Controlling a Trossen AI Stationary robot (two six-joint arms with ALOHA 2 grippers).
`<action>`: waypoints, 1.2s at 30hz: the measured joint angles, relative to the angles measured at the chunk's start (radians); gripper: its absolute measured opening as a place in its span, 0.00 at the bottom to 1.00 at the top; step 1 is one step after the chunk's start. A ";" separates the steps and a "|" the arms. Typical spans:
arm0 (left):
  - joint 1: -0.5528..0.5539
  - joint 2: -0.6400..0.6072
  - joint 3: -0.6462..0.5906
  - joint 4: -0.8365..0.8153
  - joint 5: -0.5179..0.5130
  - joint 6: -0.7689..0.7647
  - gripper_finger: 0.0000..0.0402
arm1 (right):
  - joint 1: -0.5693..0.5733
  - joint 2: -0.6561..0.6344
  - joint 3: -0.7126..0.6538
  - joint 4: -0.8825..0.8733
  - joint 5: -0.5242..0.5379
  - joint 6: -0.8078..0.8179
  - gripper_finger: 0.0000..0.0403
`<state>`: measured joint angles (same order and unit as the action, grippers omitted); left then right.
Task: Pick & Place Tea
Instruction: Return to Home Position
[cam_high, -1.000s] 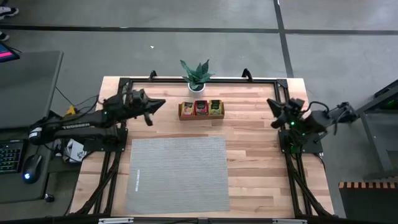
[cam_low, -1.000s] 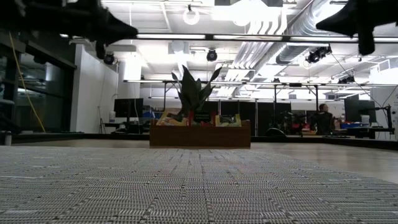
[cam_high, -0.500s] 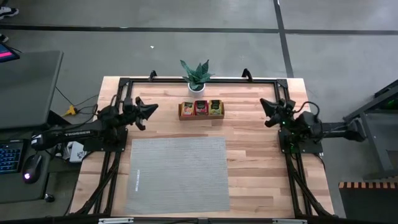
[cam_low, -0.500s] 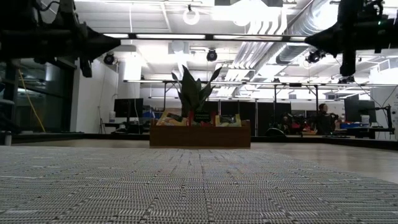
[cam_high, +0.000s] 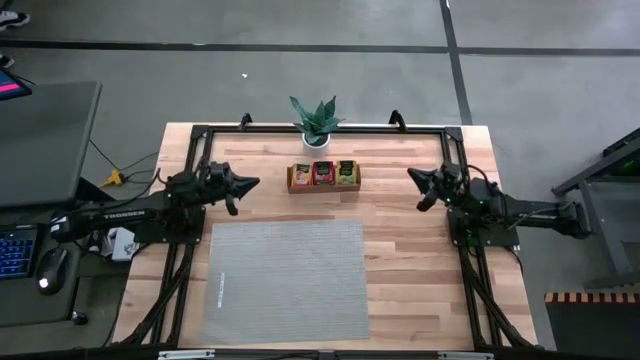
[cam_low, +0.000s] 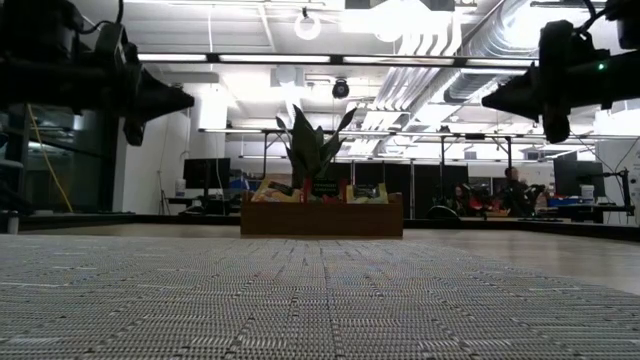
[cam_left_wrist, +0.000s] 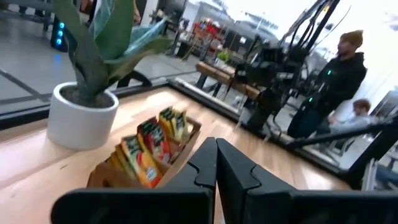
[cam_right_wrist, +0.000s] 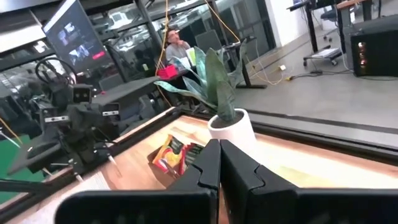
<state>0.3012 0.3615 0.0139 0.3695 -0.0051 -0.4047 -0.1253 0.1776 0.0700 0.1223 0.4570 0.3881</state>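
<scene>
Sorting looks finished: the tea sachets (cam_high: 323, 172) sit in the wooden tray (cam_high: 293, 187), between both grippers and apart from each. Left gripper (cam_high: 250, 183) and right gripper (cam_high: 413, 176) hover empty, fingers pressed together. Next is probably just parking each arm at home.

Table (cam_high: 410, 250): mat (cam_high: 288, 280) lies from centre toward 6 o'clock. Tray (cam_high: 290, 180) sits at 12 o'clock of the mat, just past its far edge, not touching. Tea (cam_high: 323, 172) stands in all three compartments. Potted plant (cam_high: 317, 122) at 12 o'clock behind the tray, near. Left gripper (cam_high: 255, 183) at 9 o'clock of the tray, right gripper (cam_high: 411, 176) at 3 o'clock, both raised and well apart from it.
</scene>
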 joint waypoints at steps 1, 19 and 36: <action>0.000 -0.002 0.000 0.009 -0.001 -0.008 0.00 | 0.000 0.000 0.000 0.002 0.000 0.000 0.00; 0.000 -0.008 -0.002 0.018 0.018 -0.055 0.00 | 0.002 -0.003 -0.060 0.122 -0.174 -0.039 0.00; 0.000 -0.007 -0.002 -0.255 -0.073 -0.073 0.00 | 0.002 -0.002 -0.060 -0.030 -0.214 -0.051 0.00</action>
<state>0.3008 0.3540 0.0120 0.1142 -0.0780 -0.4780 -0.1238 0.1753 0.0097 0.0919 0.2432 0.3372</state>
